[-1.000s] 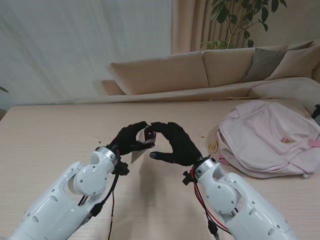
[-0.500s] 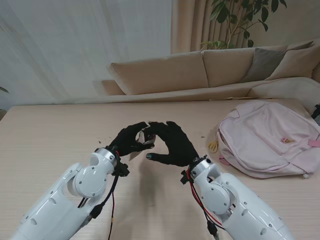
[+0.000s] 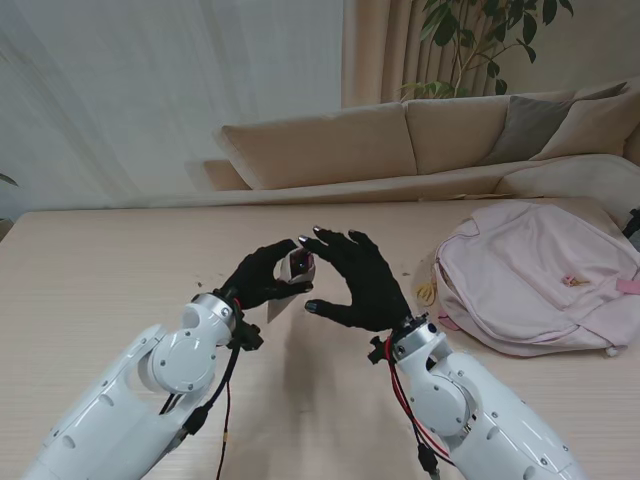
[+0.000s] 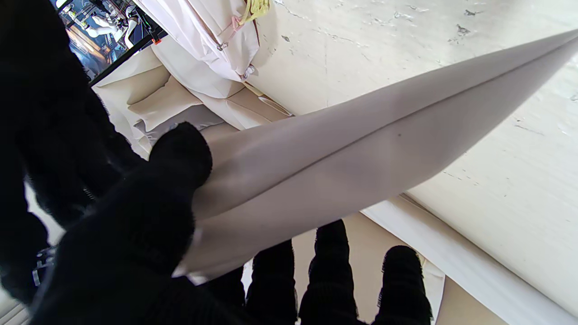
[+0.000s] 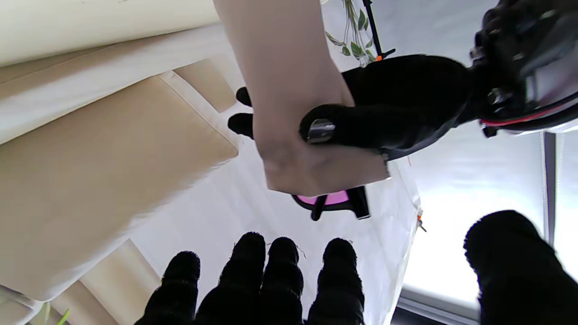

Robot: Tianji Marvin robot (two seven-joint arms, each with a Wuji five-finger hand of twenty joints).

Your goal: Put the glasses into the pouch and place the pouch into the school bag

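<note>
My left hand (image 3: pixel 262 279) is shut on a beige pouch (image 3: pixel 279 306) and holds it up off the table, thumb and fingers pinching its mouth end (image 5: pixel 298 135). The glasses (image 5: pixel 332 203), black frame with pink lenses, stick out of the pouch mouth (image 3: pixel 299 264). In the left wrist view the pouch (image 4: pixel 343 153) runs long and flat away from my fingers (image 4: pixel 149 216). My right hand (image 3: pixel 358 280) hovers just to the right of the glasses, fingers spread and touching nothing. The pink school bag (image 3: pixel 545 275) lies on the table at the right.
The wooden table (image 3: pixel 100 270) stretches to the left and far side. A beige sofa (image 3: pixel 400 140) stands behind the table, with a plant and curtains beyond. A small yellow tag (image 3: pixel 427 292) hangs at the bag's left edge.
My right hand has let go of the glasses: its fingers have opened and lifted off to the right. The glasses now sit deeper in the pouch. My left hand has stayed put.
</note>
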